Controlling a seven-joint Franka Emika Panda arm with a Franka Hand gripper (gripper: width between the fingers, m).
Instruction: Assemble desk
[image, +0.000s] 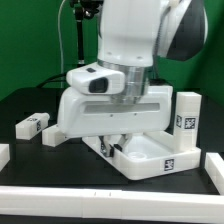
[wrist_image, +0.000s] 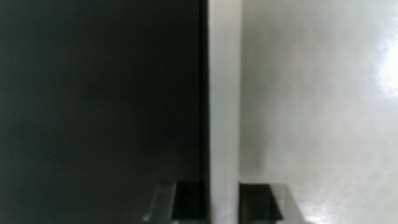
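A black table (image: 25, 103) stands before a green wall (image: 30, 40). The claw (image: 115, 142) hangs low over the table, fingers pointing down. In the wrist view the claw (wrist_image: 224, 200) is clamped shut on the thin upright rim (wrist_image: 224, 90) of the desk top (wrist_image: 311, 100), one fingertip (wrist_image: 187, 200) on each side of it. The desk top (image: 150, 158) lies flat under the claw with its open side up. It reaches from the claw toward the exterior view's right, with one tagged corner nearest the camera. The arm hides much of it, so its long axis cannot be told. Just beside the claw on that side, a leg block (image: 187, 115) stands upright. Well apart on the other side, a second leg block (image: 32, 125) lies flat, with its long axis running away from the camera, toward the back right.
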